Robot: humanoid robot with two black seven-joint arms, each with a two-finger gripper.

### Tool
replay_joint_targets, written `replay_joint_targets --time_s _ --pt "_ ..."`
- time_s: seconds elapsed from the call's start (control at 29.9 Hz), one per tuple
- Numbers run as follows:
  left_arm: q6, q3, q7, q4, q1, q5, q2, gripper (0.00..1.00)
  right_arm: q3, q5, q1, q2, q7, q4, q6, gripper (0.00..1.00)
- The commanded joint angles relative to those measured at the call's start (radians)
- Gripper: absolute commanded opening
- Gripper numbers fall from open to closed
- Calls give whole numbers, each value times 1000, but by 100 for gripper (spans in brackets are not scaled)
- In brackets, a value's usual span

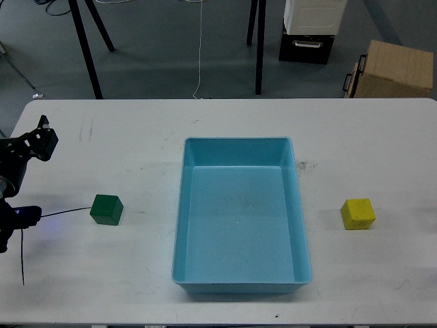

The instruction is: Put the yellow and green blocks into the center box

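The left end effector [42, 137] hangs over the desk's [123, 280] far-left edge, small and dark; whether it stands wide or narrow cannot be told. The right end effector is out of sight.

The green block [106, 209] sits on the desk to the right of and nearer than the left end effector, well apart from it. A thin black cable [65, 212] runs from the arm at the left edge toward the block. The blue box [240, 217] stands at the desk's middle, open and with nothing in it, its long side running away from the viewer. The green block lies to its left, apart from its wall. The yellow block [358, 214] lies on the opposite side, to the box's right, also apart from it.

The desk is white, with faint scuffs and dark specks. Beyond its far edge is a grey floor with black stand legs [86, 48], a white cord [200, 48], a black-and-white case [311, 27] and a wooden cabinet [394, 70].
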Motion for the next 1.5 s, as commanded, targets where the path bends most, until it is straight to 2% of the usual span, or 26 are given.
replay_joint_targets --time_s 0.0,0.87,1.0,1.1,1.27,1.47 --pt "0 0 0 -1 1 0 0 100 2 0 -1 -4 1 -20 0 100" --pt "-3 2 0 -3 3 0 0 100 6 -38 -4 -9 -8 -23 0 100" --pt "-4 0 0 -3 1 0 2 100 0 -157 -8 -73 -20 0 0 100" --pt "-4 -1 -2 -3 1 0 2 100 3 -300 -10 -107 -22 84 0 100" --pt "-4 0 -2 -3 1 2 -2 100 11 -322 -10 -219 -13 205 0 100" --pt "-4 0 -2 -3 1 2 0 100 31 -330 -10 -326 -16 163 0 100"
